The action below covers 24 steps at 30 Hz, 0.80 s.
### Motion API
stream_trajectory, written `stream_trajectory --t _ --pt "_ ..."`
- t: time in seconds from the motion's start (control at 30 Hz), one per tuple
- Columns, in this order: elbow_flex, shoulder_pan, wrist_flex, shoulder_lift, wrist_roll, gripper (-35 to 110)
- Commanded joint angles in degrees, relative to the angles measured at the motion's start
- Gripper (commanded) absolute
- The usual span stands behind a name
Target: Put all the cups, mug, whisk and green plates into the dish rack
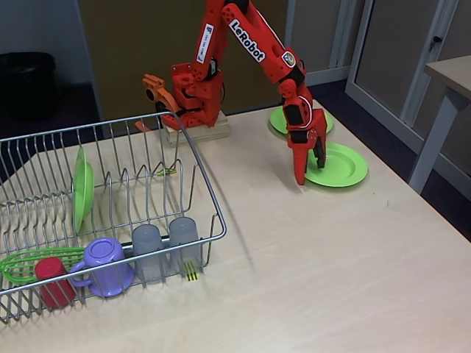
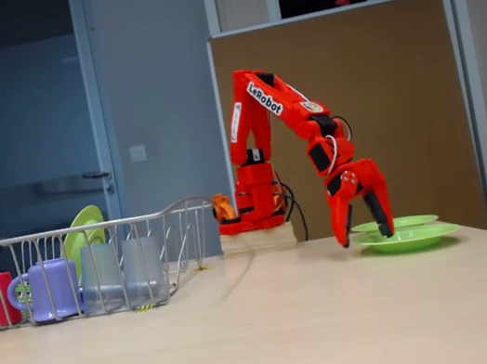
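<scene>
At the near end of the dish rack (image 1: 110, 213), the whisk (image 1: 33, 263) lies flat with its long axis running across the rack, green loops toward the left edge in a fixed view. Just beside it stand the red cup (image 1: 53, 281) and the purple mug (image 1: 105, 263), which looks turned mouth-down with its handle toward the cup, then the two grey-blue tumblers (image 1: 165, 246) side by side against the rack's near wall. Farther back in the rack, one green plate (image 1: 83, 187) stands on edge between the prongs. The rack rests on the pale worktop (image 1: 316, 279). Well to the right, the gripper (image 1: 310, 168) points down with its jaws spread, straddling the left rim of a second green plate (image 1: 340, 165) that lies flat on the worktop; whether a fingertip touches it cannot be told. A third green plate (image 1: 278, 118) lies flat just behind it, near the arm's base.
</scene>
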Motion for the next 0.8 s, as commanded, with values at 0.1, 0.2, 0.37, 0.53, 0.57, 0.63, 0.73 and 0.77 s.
stream_trajectory --t 0.1,0.2,0.37,0.53,0.57,0.63,0.73,0.77 --pt "3.87 0.97 -7.65 -2.11 0.35 36" --pt "5.89 2.99 -11.51 -3.52 -1.93 32" --pt "9.23 6.42 -14.94 -3.78 -3.34 13" --pt "11.69 8.70 -15.82 -1.85 -2.29 0" --pt "12.13 8.96 -15.91 -1.41 -2.64 0" --pt "12.48 8.96 -15.38 -0.62 -2.99 0" --pt "12.57 8.79 -13.71 0.62 -3.34 0" --pt "12.57 8.70 -12.57 1.41 -3.69 0"
